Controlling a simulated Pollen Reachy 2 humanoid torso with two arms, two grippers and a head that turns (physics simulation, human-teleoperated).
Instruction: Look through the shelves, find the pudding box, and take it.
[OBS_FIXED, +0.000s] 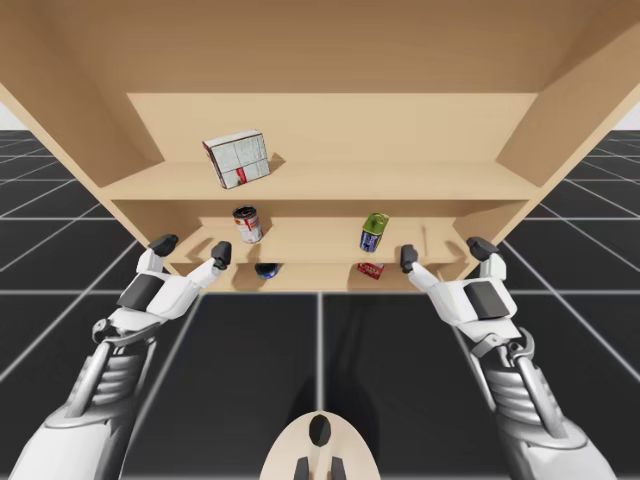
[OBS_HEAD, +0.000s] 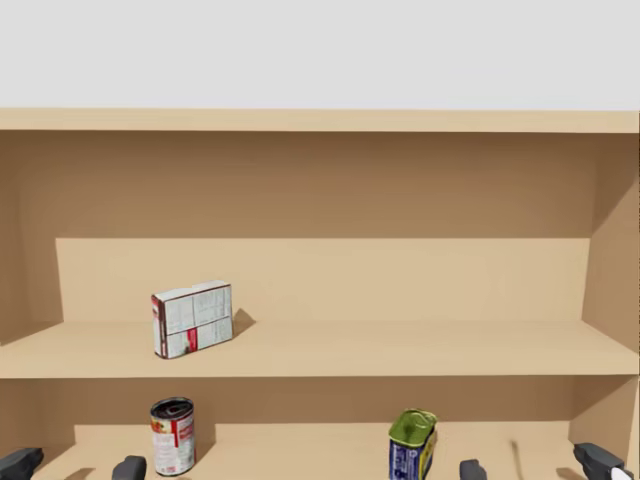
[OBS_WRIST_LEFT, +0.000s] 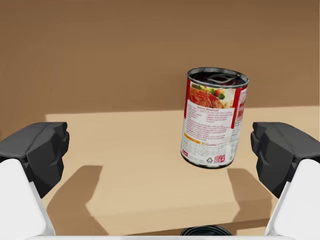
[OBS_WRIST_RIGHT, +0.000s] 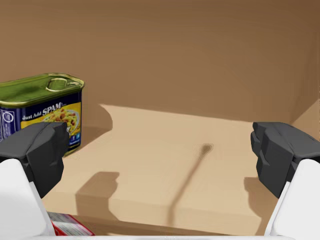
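Both spread wide, nothing held. The left gripper (OBS_FIXED: 192, 248) has the red-and-white can (OBS_WRIST_LEFT: 214, 120) ahead on the middle shelf (OBS_FIXED: 310, 236). The right gripper (OBS_FIXED: 444, 252) has the green-lidded blue tin (OBS_WRIST_RIGHT: 45, 107) ahead, to its left. The white-and-red box (OBS_FIXED: 237, 158) is on the top shelf (OBS_FIXED: 400, 180), left. The small red box (OBS_FIXED: 370, 270) is on the lowest shelf (OBS_FIXED: 315, 272). Can't tell which one is pudding.

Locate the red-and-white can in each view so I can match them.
High view: red-and-white can on the middle shelf, ahead of my left gripper.
Head view: can at lower left, below the white box.
Left wrist view: can ahead of the open gripper, off-centre.
Right wrist view: faces the green-topped tin, same shelf.
Shared landmark: the middle shelf.
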